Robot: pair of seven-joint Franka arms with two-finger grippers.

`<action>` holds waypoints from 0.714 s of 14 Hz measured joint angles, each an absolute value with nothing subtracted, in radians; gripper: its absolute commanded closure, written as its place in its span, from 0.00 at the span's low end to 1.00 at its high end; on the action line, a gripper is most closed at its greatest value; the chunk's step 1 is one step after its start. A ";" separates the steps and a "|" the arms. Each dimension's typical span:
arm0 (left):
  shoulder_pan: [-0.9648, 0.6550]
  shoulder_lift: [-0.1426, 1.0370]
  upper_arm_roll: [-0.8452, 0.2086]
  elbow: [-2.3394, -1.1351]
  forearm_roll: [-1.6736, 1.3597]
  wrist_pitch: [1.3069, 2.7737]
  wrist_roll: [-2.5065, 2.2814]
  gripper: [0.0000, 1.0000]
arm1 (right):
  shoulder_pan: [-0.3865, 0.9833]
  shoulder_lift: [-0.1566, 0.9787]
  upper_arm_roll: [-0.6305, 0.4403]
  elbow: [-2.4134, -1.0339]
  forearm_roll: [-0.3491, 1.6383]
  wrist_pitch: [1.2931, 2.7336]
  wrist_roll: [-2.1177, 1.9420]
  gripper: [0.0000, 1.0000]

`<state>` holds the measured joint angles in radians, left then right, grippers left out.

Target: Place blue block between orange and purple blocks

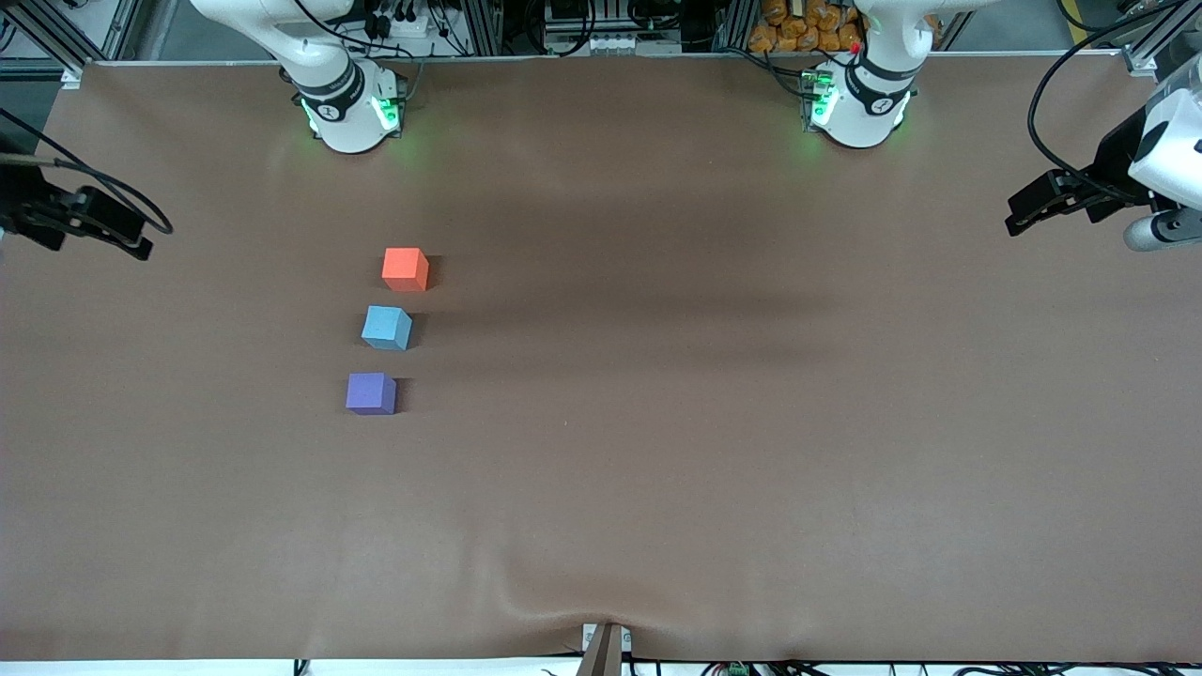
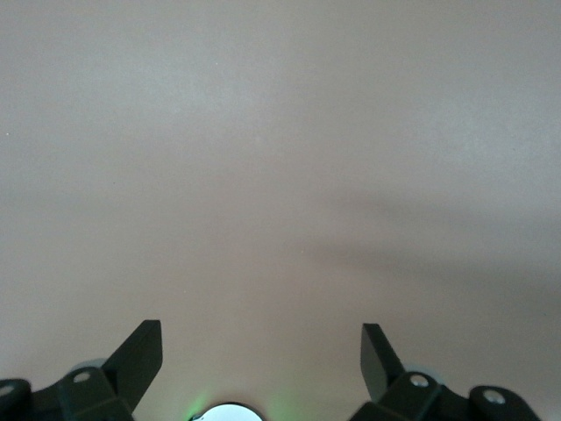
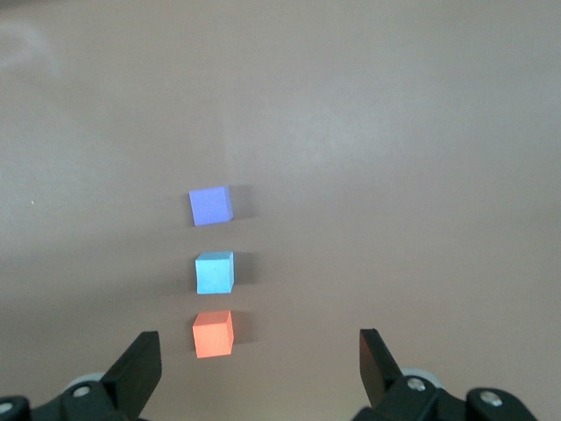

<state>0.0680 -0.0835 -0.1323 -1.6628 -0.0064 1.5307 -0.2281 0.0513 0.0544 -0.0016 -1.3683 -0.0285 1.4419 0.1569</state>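
Front view: the blue block (image 1: pixel 387 328) rests on the table (image 1: pixel 714 422) between the orange block (image 1: pixel 406 268) and the purple block (image 1: pixel 371 393), apart from both, toward the right arm's end.

Left wrist view: the left gripper (image 2: pixel 261 349) hangs over bare tabletop, fingers spread.

Right wrist view: the right gripper (image 3: pixel 259 357) moves with fingers apart, all three cubes in a line before it.

The front view looks down from high across the surface (image 1: pixel 657 469), facing both bases at the frame's top, and takes in the whole surface. Each wrist view looks past its own gripper's fingers, at the frame's bottom, onto the surface from moderate height. The right wrist view shares the three blocks (image 3: pixel 214 272) with the front view's centre-left; the left wrist view shares only bare surface.
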 measured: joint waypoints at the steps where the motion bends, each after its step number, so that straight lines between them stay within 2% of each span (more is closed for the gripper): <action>1: 0.068 -0.083 -0.132 -1.663 -0.006 1.531 -0.228 0.00 | 0.054 0.052 -0.002 -1.363 -0.025 1.431 0.157 0.00; 5: 0.068 -0.083 -0.132 -1.664 -0.006 1.531 -0.228 0.00 | 0.054 0.012 -0.013 -1.413 -0.014 1.431 0.156 0.00; 10: 0.068 -0.083 -0.132 -1.664 -0.006 1.531 -0.228 0.00 | 0.044 -0.118 -0.031 -1.605 -0.005 1.555 0.139 0.00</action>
<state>0.0680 -0.0835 -0.1323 -1.6645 -0.0064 1.5307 -0.2281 0.0441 -0.1176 -0.0311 -1.6051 -0.0051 1.5553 0.1388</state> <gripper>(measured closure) 0.000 0.000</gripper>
